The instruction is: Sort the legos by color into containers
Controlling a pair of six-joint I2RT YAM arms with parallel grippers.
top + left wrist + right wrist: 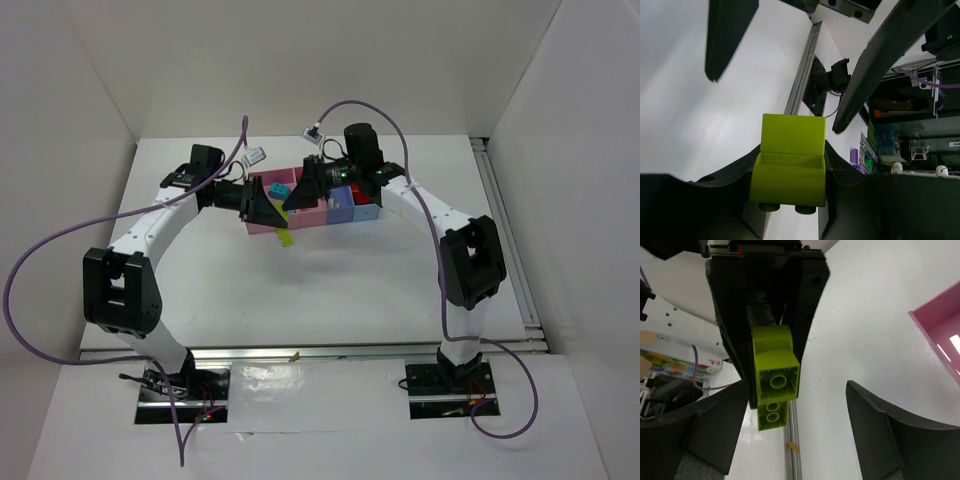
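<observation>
A white table [330,290] enclosed by white walls, seen from above, with 2 white-and-black arms reaching toward the upper centre of the frame. There the left gripper [792,150] pinches a yellow-green lego [790,172] between its 2 dark fingers, which press on the brick's opposite sides. The right gripper [796,385] faces it with its jaws spread wide. In the right wrist view the brick sits between them, just beside the finger at lower left, and I cannot tell whether it touches. In the overhead view the brick shows just below the near wall of the row of containers [312,218], outside every bin. The brick is glossy moulded plastic, stepped in shape, with round studs at 1 end and hollow round tubes underneath. Both grippers cover much of the pink bins. A cyan piece [270,190] and a red piece [361,193] inside the row are too small to make out. The right wrist view cuts a pink bin [940,325] off at the right edge.
</observation>
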